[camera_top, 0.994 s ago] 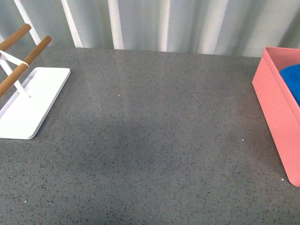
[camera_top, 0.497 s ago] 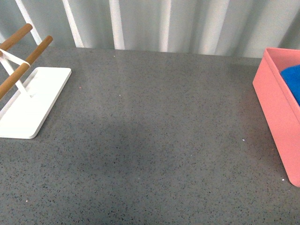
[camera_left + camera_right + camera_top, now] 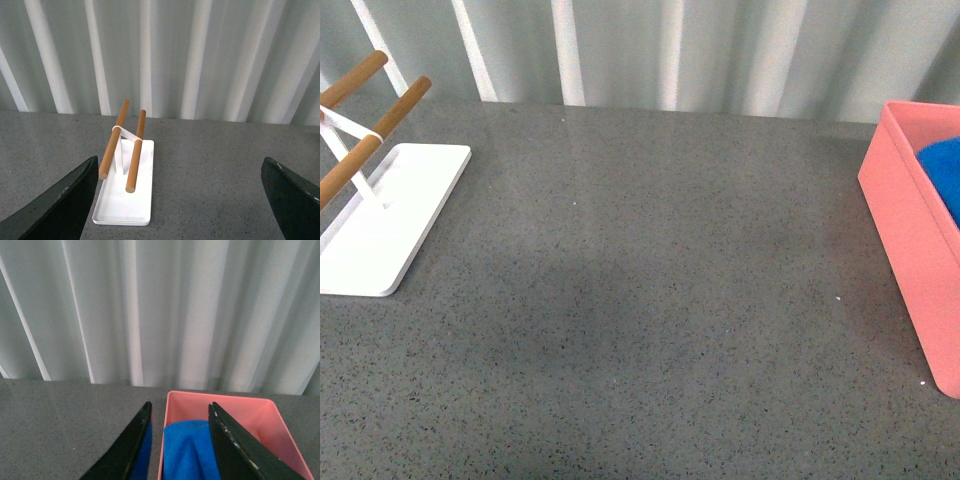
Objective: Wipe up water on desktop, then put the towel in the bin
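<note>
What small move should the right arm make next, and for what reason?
Probably lift the right gripper straight up, away from the bin. The towel already lies inside the bin, the fingers stand apart and seem to hold nothing, and the desktop shows no water that I can see, so the task looks finished.

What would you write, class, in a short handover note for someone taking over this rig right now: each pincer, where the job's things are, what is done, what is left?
Left pincer: open wide, empty, facing the white rack with wooden rods.
Right pincer: mostly closed, empty, looking towards the bin.
The towel lies inside the bin, which stands at the right edge of the desktop.
Done: the towel is binned; no water shows on the desktop, though a thin film would be hard to see.
Left: probably nothing except checking the surface and parking the arms.
</note>
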`<state>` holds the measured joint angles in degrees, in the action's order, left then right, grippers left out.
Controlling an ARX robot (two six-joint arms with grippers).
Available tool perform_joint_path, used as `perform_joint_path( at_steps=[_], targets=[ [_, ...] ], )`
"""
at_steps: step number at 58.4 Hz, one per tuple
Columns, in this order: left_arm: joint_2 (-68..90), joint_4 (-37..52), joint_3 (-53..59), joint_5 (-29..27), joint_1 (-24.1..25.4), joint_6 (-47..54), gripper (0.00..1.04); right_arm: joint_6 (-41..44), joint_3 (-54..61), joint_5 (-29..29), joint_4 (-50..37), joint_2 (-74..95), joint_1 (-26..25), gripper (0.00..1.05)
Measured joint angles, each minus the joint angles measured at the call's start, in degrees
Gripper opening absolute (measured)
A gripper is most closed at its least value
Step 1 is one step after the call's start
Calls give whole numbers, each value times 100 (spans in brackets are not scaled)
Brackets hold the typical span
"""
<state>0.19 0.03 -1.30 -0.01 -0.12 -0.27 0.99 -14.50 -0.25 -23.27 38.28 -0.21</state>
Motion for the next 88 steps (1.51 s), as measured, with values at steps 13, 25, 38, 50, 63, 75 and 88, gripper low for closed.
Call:
perform_joint_path(
  at_steps=[13, 25, 38, 50, 63, 75, 88],
  targets=[
    [0, 0, 0, 0, 0, 0, 98, -22, 573, 0, -13, -581, 4, 3],
    [0, 0, 0, 0, 0, 0, 98, -24, 872, 0, 140, -1036, 9, 3],
    [0, 0, 0, 0, 0, 0, 98, -26, 1080, 2, 417, -1545, 9, 3],
    [0, 0, 0, 0, 0, 0, 98, -31, 1222, 2, 728, -1989, 9, 3],
    [0, 0, 0, 0, 0, 0, 98, -35, 1320, 4, 844, -2371, 11, 3],
    [0, 0, 0, 0, 0, 0, 98, -37, 1320, 2, 1158, -2677, 11, 3],
    [0, 0, 0, 0, 0, 0, 98, -42, 1320, 4, 2218, -3528, 11, 3]
  ],
)
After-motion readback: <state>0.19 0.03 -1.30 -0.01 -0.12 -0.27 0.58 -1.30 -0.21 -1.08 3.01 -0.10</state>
